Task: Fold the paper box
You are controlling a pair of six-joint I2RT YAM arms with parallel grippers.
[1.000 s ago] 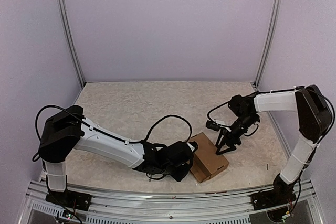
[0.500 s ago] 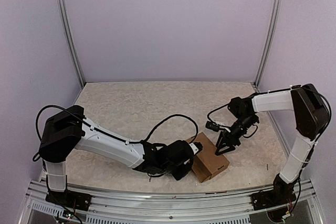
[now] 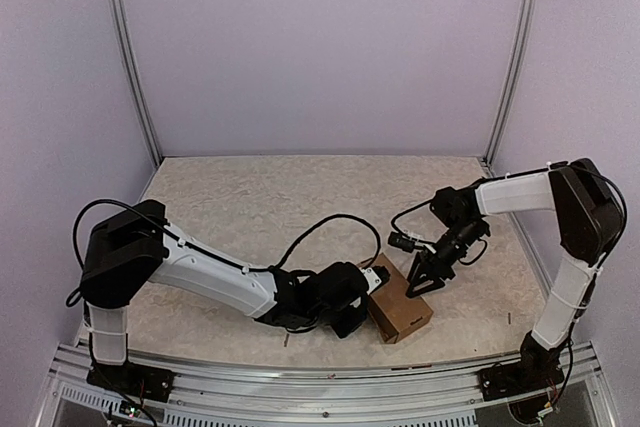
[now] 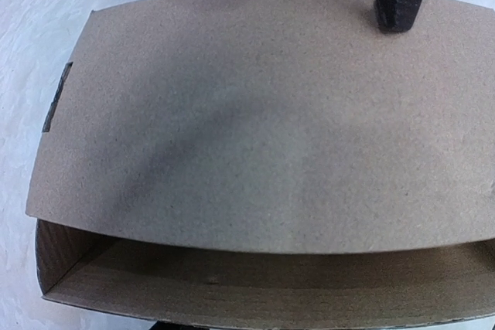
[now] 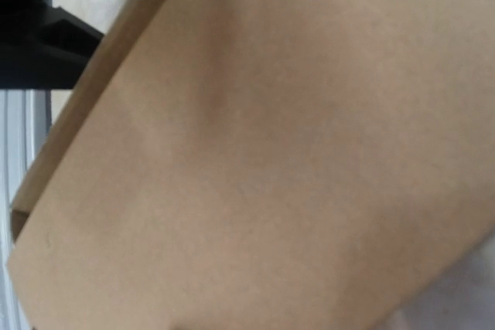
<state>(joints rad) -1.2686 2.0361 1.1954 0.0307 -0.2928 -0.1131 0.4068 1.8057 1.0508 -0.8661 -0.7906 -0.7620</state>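
The right gripper [image 3: 420, 284] stands with its jaws apart, and one fingertip [image 4: 398, 1] bears on the far edge of the lid [image 4: 263, 113]. The left gripper [image 3: 352, 309] is pressed against the left side of the paper box [image 3: 407, 311]; its jaws are partly apart. The box sits on the near right part of the table [image 3: 250, 207], between the two grippers. The step in hand looks like closing the lid: it bows over the tray, with a gap along the front that shows the inside. The next move probably calls for pressing the lid's front edge down and tucking it in while the left arm steadies the box.
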